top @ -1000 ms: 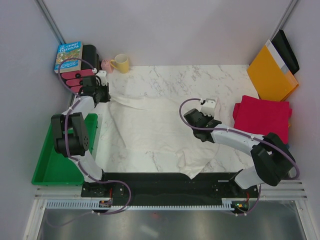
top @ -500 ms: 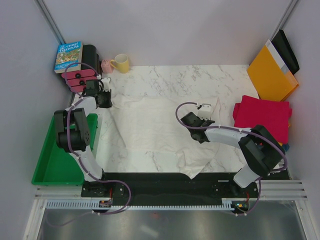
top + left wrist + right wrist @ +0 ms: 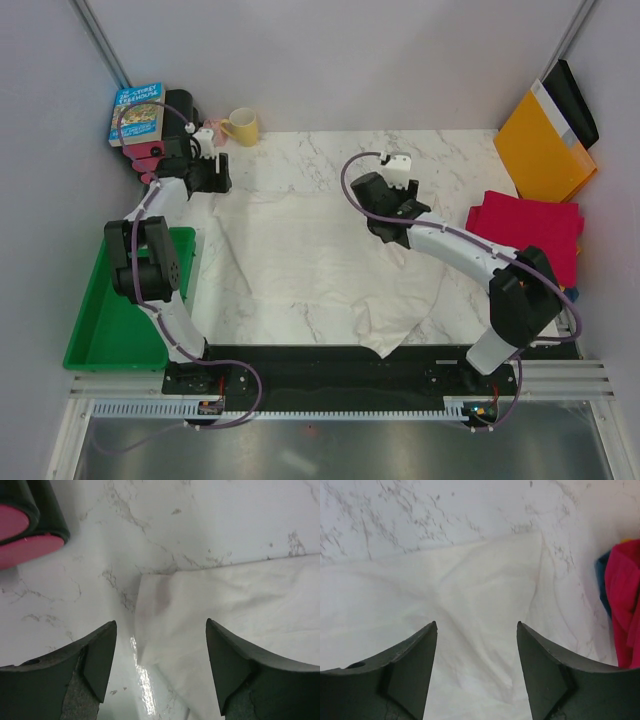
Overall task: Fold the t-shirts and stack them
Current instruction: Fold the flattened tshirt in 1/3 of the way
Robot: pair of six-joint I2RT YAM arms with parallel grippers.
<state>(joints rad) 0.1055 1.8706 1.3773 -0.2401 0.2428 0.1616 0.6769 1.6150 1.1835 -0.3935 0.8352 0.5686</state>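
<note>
The large white t-shirt (image 3: 320, 265) lies spread and wrinkled over the marbled tabletop. Its far left corner (image 3: 150, 587) rests on the table just ahead of my left gripper (image 3: 160, 625), which is open and holds nothing. In the top view the left gripper (image 3: 213, 176) hovers at that corner. My right gripper (image 3: 476, 625) is also open and empty, above the shirt's far right corner (image 3: 520, 555). From above, the right gripper (image 3: 386, 222) sits mid-table. A folded crimson t-shirt (image 3: 525, 232) tops a stack at the right, with dark blue cloth (image 3: 603, 577) showing under it.
A green tray (image 3: 95, 330) lies at the left edge. A yellow mug (image 3: 243, 126), a book (image 3: 138, 110) and black-and-pink rollers (image 3: 160, 155) crowd the back left corner. An orange envelope (image 3: 545, 150) leans at the back right.
Both grippers have opened and let go of the shirt's far corners. Both moved toward the back of the table, and the lifted right corner now lies flat.
</note>
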